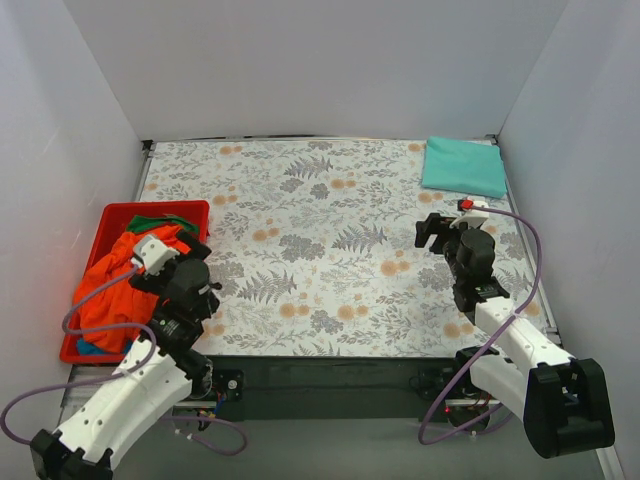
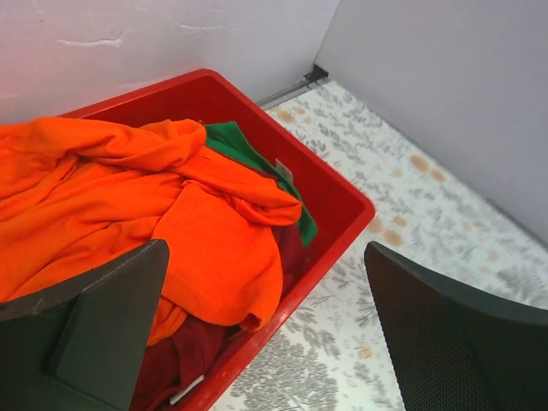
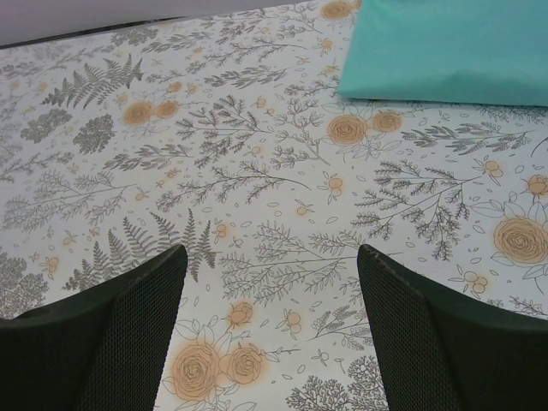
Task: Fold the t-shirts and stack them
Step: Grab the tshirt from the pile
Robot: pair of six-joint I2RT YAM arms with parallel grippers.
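My left pincer (image 2: 265, 257) hangs wide open and empty above the red tray (image 2: 342, 193). Below it the crumpled orange t-shirt (image 2: 128, 197) lies on top of a green t-shirt (image 2: 235, 145) and a maroon one (image 2: 184, 360). I judge the pick comes next. I should drop onto a raised orange fold only, well inside the rim, and lift high so nothing trails. My right pincer (image 3: 272, 257), also released, hovers over the table (image 3: 257, 171) near the folded mint-teal t-shirt (image 3: 454, 47).

My red plastic tray (image 1: 115, 210) sits on the left side of my table, towards its near edge. The cloth (image 1: 330, 230) covering the table is pale, printed with grey ferns and orange flowers; white walls (image 1: 320, 60) enclose three sides, one just beside the tray
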